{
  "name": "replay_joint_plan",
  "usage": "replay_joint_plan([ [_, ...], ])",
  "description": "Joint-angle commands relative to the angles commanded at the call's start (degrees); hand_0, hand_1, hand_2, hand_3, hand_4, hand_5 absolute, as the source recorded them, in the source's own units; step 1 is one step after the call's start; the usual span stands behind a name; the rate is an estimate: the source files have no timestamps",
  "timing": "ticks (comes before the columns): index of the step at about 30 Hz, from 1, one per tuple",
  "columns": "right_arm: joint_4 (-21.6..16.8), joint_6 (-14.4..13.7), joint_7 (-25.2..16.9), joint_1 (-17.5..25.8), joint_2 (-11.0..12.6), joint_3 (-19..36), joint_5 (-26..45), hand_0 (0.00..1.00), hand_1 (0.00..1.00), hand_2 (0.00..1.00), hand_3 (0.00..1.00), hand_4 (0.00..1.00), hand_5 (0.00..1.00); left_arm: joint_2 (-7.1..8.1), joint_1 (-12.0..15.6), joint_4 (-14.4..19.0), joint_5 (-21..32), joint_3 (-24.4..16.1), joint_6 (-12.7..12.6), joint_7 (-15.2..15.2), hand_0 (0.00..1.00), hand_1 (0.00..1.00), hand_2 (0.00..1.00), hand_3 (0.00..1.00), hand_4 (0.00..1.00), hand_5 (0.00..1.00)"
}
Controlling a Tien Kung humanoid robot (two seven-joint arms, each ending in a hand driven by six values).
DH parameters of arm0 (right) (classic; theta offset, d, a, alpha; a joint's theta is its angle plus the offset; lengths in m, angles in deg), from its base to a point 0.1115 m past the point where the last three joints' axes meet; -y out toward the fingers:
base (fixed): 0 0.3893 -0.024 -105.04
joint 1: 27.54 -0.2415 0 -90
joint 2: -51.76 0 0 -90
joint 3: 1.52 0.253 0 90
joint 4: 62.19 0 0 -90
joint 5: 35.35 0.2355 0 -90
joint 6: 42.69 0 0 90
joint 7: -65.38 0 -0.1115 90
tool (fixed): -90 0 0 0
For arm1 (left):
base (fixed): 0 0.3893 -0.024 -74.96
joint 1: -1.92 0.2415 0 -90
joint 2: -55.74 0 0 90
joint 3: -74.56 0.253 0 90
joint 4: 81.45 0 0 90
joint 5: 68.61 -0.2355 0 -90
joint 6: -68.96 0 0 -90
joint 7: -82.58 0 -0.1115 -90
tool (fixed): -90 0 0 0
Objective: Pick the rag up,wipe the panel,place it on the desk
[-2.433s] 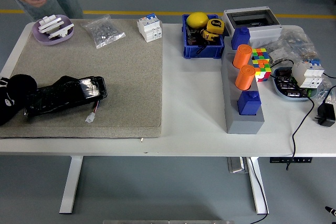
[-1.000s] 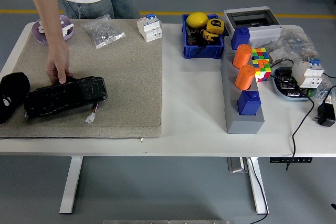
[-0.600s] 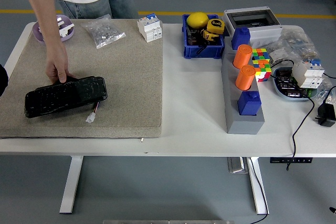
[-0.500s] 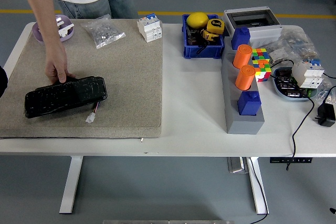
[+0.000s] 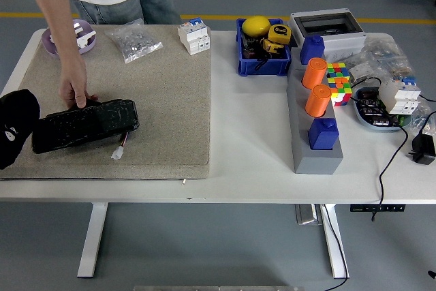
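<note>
The left hand [image 5: 16,127] is being shown at the left edge as a black mass; whether it is open, closed or gripping cannot be told, and no rag can be picked out with certainty. Just beside it, the black panel [image 5: 85,125] is lying on a beige mat [image 5: 157,107], and its far edge is being pressed by a person's hand [image 5: 73,90]. The mat is covering the left half of the white table [image 5: 248,148]. A blue bin [image 5: 262,65] and a grey block [image 5: 315,158] with orange cylinders [image 5: 316,86] are being carried on the bare right half. Grey floor with a yellow line [image 5: 225,17] is lying beyond.
</note>
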Motion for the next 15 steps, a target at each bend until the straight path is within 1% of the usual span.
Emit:
replay_joint_plan([
  [8,0.0,0.0,0.0,-0.1,0.2,0.0,0.0,0.771,0.665,0.715,0.707,0.998,0.647,-0.42,-0.1,0.1,0.6,1.8,-0.2,-0.1,0.226,0.132,0.554,0.437,0.049,0.002],
  [15,-0.1,0.0,0.0,-0.2,0.2,0.0,0.0,0.771,0.665,0.715,0.708,0.998,0.647,-0.78,-1.2,0.2,1.7,3.8,-0.5,-0.2,0.225,0.131,0.555,0.439,0.049,0.002],
])
